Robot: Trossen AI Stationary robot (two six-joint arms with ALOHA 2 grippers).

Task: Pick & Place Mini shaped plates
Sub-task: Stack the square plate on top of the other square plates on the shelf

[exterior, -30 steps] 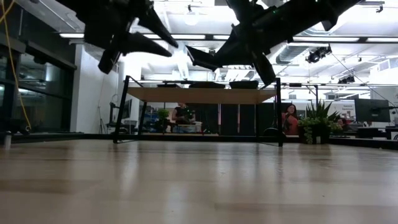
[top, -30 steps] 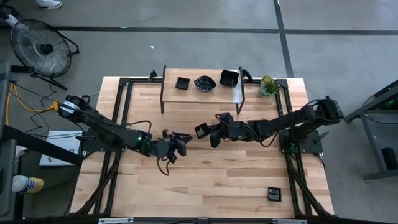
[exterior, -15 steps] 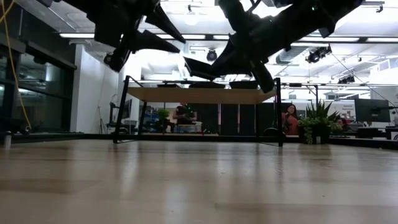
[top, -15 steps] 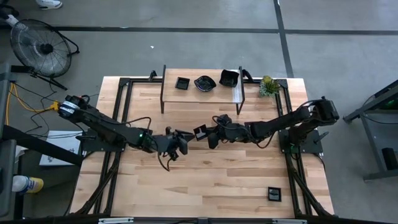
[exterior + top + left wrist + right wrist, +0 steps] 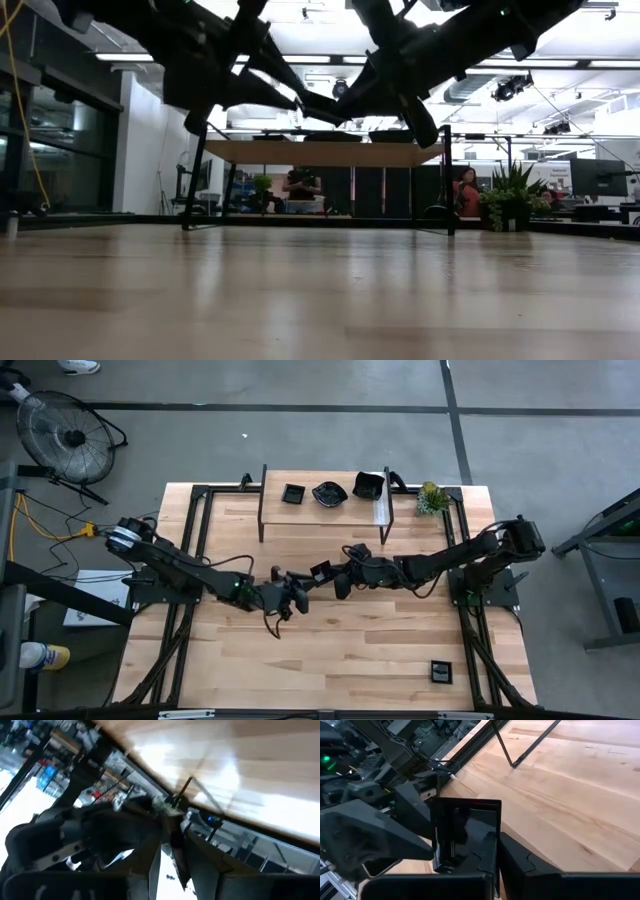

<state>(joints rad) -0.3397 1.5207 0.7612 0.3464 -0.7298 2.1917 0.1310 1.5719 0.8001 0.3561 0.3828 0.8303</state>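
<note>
- The right gripper hangs above the middle of the bench, its jaws closed on a small square black plate; the right wrist view shows this plate standing on edge between the dark fingers, glossy face turned toward the camera.
- The left gripper is just beside that plate, on its left and slightly nearer; its jaws are spread, and its fingers reach up against the plate's left edge in the right wrist view; whether they actually touch it I cannot tell.
- In the low view both grippers meet high above the bench, well clear of the wood.
- Three more plates sit on the raised shelf at the far side: a square one at left, a wavy-edged one in the middle, a deeper one at right.
- Another square plate lies flat at the near right of the bench, well apart from both arms.
- A small green plant stands just right of the shelf.
</note>
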